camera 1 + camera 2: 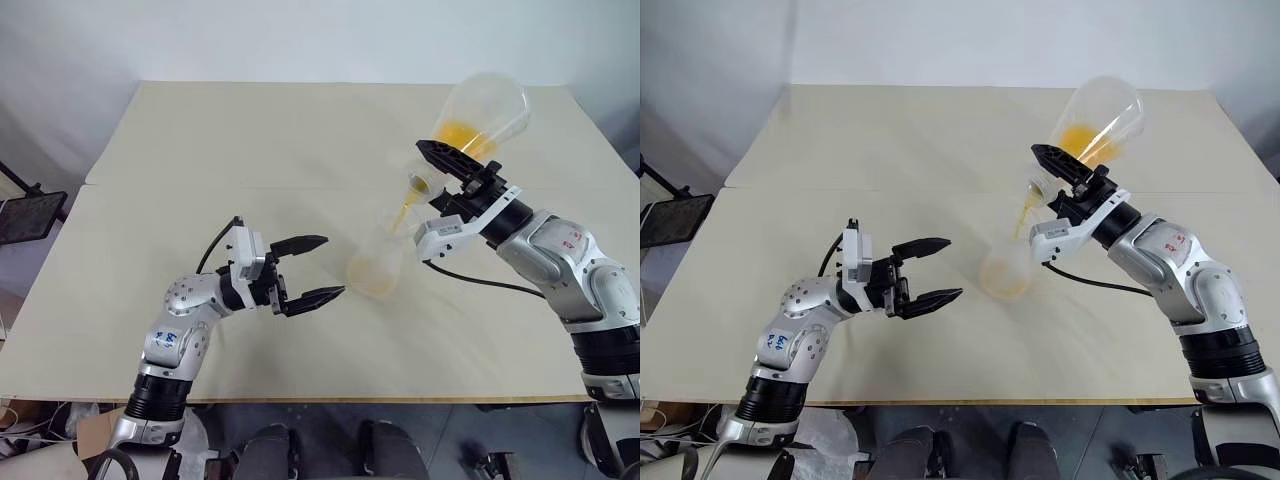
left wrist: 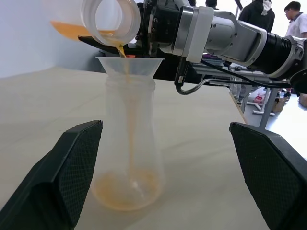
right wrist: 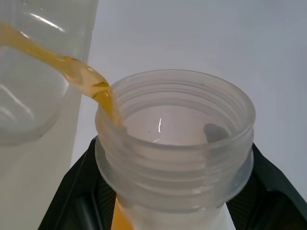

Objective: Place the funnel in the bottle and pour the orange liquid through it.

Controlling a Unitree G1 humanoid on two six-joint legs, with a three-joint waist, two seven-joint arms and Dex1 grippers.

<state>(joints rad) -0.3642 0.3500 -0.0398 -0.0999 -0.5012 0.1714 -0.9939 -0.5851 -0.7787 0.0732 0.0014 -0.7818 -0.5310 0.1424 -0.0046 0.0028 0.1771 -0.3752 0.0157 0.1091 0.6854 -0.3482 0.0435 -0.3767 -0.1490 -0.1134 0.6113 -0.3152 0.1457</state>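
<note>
Mid-pour on the bench (image 1: 250, 130): funnel (image 2: 129, 65) already seated in the neck of the bottle (image 2: 128, 158), standing between the two arms. Right tool (image 1: 455, 170) clenched on the tilted second flask (image 1: 485, 110), sending a thin stream of orange liquid (image 2: 125, 189) through. Only a shallow pool collected below; a good share left in the flask. Left tool (image 1: 312, 268) released, waiting just beside the bottle.
</note>
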